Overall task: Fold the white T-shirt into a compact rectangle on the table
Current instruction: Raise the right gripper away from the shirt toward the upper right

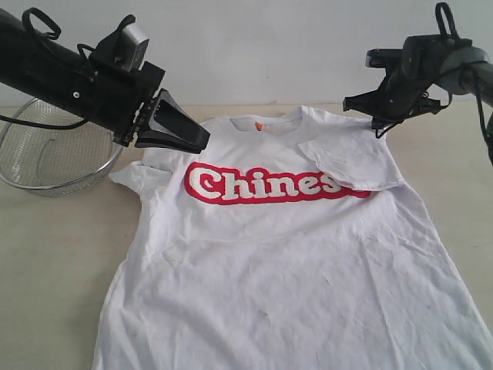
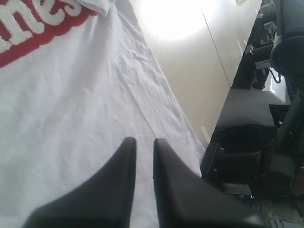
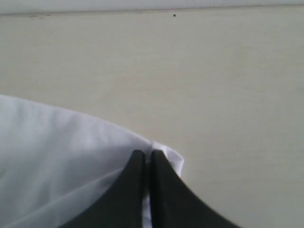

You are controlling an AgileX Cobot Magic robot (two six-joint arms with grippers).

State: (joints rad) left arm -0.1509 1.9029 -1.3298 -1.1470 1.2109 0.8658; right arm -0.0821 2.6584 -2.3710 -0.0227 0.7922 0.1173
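White cotton, the white T-shirt point(image 1: 293, 254) lies chest-up on the table point(image 1: 54, 254), spread under both pairs of fingers. On the left gripper point(image 1: 202, 140) the 2 fingers point(image 2: 118, 190) stand slightly parted with nothing between them, cloth below their tips. The right gripper point(image 3: 148, 153) has its 2 fingers clenched on the shirt's edge, with tabletop beyond their tips. 1 sleeve point(image 1: 347, 158) lies folded over the chest near those fingers.

white short-sleeved cotton T-shirt point(image 1: 293, 262), wrinkled, flat front-up on pale beige wood-grain table point(image 1: 46, 254). collar w/ orange neck tag point(image 1: 259, 125) at 12 o'clock, hem runs off view at 6. 3 o'clock sleeve point(image 1: 347, 158) flipped inward over end of red-outlined "Chines" lettering point(image 1: 266, 185), 9 o'clock sleeve point(image 1: 135, 176) kinda bunched up
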